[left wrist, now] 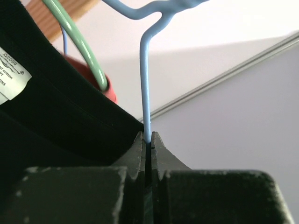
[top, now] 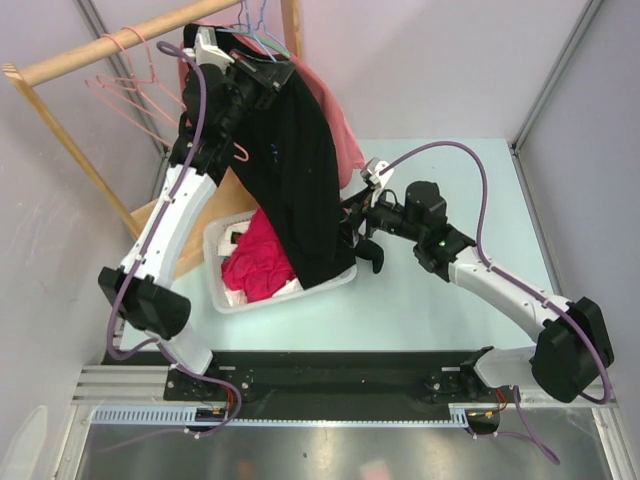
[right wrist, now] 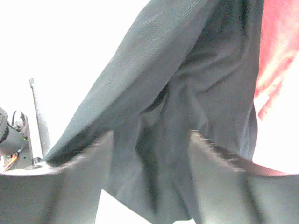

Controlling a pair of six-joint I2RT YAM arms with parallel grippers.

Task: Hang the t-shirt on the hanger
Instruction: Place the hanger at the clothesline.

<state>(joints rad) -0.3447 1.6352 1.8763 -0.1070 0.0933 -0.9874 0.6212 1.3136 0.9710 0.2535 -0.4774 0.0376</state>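
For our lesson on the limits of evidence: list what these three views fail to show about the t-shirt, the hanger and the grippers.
1. Top view: shoulders of the hanger, covered by the t-shirt and the left gripper.
2. Left wrist view: print on the label, cut off by the left edge.
3. Right wrist view: whether the right gripper touches the t-shirt; the close-up is blurred.

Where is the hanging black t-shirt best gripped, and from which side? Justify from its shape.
Pinch the lower side edge of the t-shirt, coming in from the robot's right, probably. The cloth hangs there as a free, thin fold facing the open right gripper; the top is bunched by the hanger.
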